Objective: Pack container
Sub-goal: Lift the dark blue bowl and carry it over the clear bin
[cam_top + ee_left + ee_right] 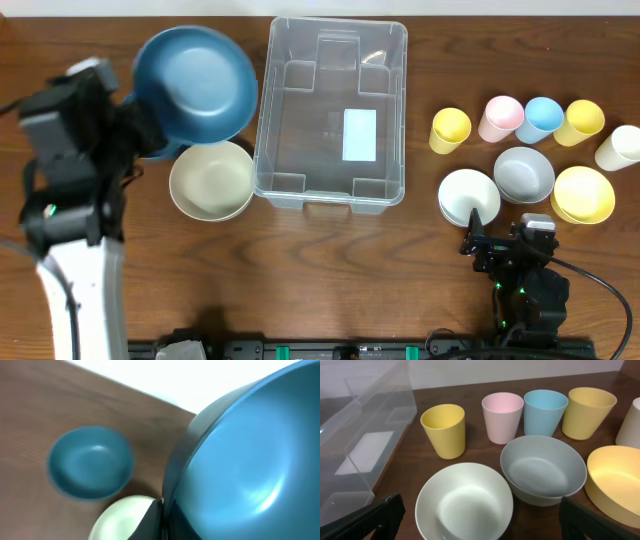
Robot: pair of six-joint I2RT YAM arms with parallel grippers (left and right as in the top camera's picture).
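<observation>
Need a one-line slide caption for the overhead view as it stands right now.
Left end effector holds a blue bowl aloft beside the empty clear container; cups and bowls wait at right.

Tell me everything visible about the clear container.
The container is a large rectangular bin of clear plastic with rounded corners, moulded ridges and a white label on its base. It sits upright and empty on the brown table, toward the far edge. A cream bowl sits just left of it.
</observation>
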